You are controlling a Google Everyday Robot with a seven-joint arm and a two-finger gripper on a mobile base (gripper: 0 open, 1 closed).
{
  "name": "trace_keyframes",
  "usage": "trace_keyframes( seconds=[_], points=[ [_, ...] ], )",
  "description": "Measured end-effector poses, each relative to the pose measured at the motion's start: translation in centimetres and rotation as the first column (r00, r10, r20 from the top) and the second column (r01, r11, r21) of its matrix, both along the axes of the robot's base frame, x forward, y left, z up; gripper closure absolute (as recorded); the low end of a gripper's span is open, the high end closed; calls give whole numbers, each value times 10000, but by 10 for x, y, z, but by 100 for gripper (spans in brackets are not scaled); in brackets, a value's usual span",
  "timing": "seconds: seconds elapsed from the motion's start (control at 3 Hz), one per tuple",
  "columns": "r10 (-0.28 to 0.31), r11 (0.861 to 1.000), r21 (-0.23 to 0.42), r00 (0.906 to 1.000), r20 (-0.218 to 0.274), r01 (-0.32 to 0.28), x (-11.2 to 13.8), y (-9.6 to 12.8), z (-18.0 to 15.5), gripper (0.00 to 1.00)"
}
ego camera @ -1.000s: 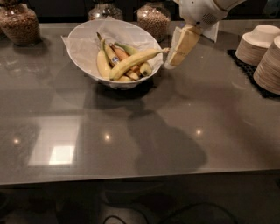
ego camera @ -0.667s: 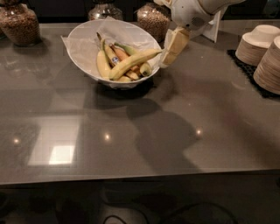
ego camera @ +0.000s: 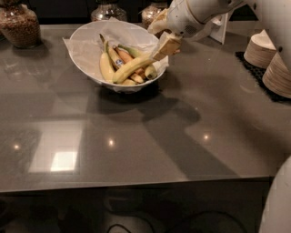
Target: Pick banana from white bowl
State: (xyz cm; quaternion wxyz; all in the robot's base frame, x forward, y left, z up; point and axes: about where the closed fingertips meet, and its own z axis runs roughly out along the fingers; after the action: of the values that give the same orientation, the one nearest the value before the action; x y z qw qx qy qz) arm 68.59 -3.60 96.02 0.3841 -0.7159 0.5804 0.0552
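Note:
The white bowl [ego camera: 84, 34] is large, oval and lined with crinkled white paper. It stands at the back middle of the grey counter. The banana [ego camera: 132, 67], long, yellow-green and gently curved, lies diagonally on top of the other fruit, its pale stem pointing at the bowl's right rim. A shorter banana with a blue sticker [ego camera: 117, 59] and a small orange-brown banana [ego camera: 127, 55] lie behind it. My gripper [ego camera: 163, 35] hangs over the bowl's right rim, right at the long banana's stem end. It is open and holds nothing.
Three glass jars of brown contents stand along the back edge [ego camera: 18, 23], [ego camera: 107, 9], [ego camera: 152, 11]. Stacks of small beige bowls [ego camera: 276, 63] sit on a dark mat at the right. My white arm reaches in from the upper right.
My gripper has moved left from beside the bowl to over its right rim, close to the long banana's stem. The bananas have not moved.

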Motion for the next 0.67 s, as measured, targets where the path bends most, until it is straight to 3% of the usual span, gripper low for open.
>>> trace_keyframes(
  seconds=[0.33, 0.67],
  points=[
    [50, 9999, 132, 9995, -326, -46, 6, 5, -11, 47],
    [107, 9999, 117, 9981, -601, -100, 8, 8, -21, 43]
  ],
)
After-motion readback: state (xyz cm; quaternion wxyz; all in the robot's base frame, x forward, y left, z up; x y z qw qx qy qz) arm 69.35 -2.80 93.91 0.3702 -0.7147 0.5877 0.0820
